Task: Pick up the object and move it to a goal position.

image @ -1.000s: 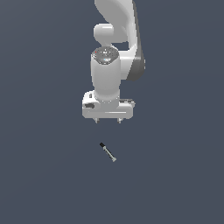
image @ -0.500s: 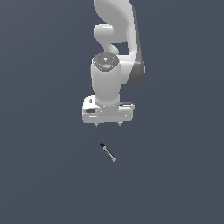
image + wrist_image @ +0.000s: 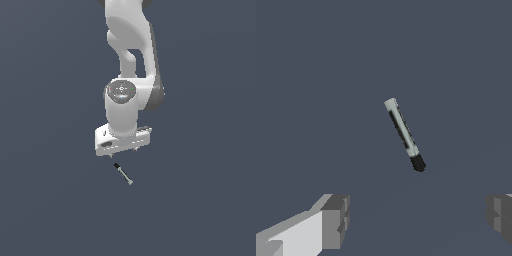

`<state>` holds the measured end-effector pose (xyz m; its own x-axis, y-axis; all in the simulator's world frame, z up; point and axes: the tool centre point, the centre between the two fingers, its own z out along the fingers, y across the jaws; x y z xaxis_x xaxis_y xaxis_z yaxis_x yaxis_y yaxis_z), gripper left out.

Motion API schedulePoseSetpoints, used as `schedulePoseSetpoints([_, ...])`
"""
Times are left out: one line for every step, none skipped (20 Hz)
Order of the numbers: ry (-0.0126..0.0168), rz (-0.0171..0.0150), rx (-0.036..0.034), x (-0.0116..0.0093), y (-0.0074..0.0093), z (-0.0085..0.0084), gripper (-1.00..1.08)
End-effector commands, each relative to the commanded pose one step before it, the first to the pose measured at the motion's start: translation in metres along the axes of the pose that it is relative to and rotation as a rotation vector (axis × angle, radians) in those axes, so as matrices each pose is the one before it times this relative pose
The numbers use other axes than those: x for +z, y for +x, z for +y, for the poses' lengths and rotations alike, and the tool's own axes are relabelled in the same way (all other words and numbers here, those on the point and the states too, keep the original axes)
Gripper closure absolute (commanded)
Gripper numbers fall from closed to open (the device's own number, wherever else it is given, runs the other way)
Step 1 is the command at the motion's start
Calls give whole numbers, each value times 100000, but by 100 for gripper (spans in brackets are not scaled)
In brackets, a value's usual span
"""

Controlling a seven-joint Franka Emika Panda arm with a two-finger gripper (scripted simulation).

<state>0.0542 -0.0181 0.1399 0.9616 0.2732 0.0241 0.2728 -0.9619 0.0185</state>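
Observation:
The object is a tiny thin rod with a black end, grey shaft and pale tip, lying flat on the dark floor. It also shows in the wrist view, lying at a slant. My gripper hangs just above it and slightly behind, fingers pointing down. The jaws are open and empty; in the wrist view the two fingertips stand far apart, with my gripper's middle just off the rod's black end. The rod is not touched.
The white arm rises above the gripper toward the top of the exterior view. The plain dark grey floor spreads all around.
The arm has come down and forward toward the rod, so the gripper is lower and closer to it. The rod has not moved.

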Motion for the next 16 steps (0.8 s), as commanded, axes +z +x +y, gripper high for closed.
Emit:
schedulePoseSetpoints([119, -516, -7103, 1234, 690, 228, -92])
schedulePoseSetpoints([79, -179, -2830, 498, 263, 110, -92])
schedulePoseSetpoints([95, -168, -2818, 502, 254, 117, -92])
schedulePoseSetpoints([111, -157, -2806, 506, 244, 123, -92])
schedulePoseSetpoints([125, -144, -2763, 504, 231, 128, -92])
schedulePoseSetpoints([131, -125, -2618, 483, 210, 128, -92])
schedulePoseSetpoints([135, -108, -2466, 459, 190, 125, -92])
schedulePoseSetpoints([136, -92, -2315, 436, 171, 122, -92])
schedulePoseSetpoints([136, -77, -2166, 411, 153, 118, -92])
schedulePoseSetpoints([133, -64, -2018, 386, 136, 113, -92])
schedulePoseSetpoints([129, -53, -1872, 361, 121, 107, -92])
schedulePoseSetpoints([123, -43, -1728, 336, 107, 100, -92])
schedulePoseSetpoints([117, -34, -1584, 310, 94, 94, -92])
schedulePoseSetpoints([109, -27, -1442, 284, 82, 87, -92])
schedulePoseSetpoints([100, -20, -1301, 257, 71, 80, -92])
schedulePoseSetpoints([91, -15, -1160, 231, 61, 72, -92])
